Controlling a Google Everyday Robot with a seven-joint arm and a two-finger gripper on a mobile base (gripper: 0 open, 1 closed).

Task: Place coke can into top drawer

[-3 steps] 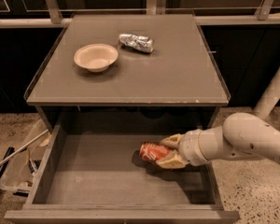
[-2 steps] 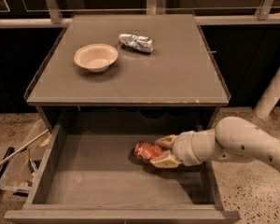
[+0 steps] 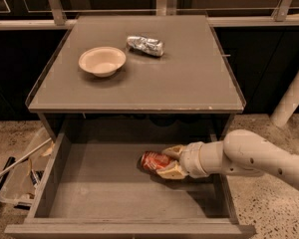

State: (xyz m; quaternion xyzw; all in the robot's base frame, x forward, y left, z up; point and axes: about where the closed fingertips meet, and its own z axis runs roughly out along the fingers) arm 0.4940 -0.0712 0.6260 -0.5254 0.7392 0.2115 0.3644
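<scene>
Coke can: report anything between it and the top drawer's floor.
Nothing visible. The pincer is releasing the coke can inside the open top drawer; the bowl and silver can sit up on the cabinet top.

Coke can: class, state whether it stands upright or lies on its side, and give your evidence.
On its side: the coke can is horizontal inside the open top drawer, being released by the pincer.

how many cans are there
2: the coke can, in the opening gripper inside the top drawer; a silver can lying on the cabinet top beside the bowl.
</scene>
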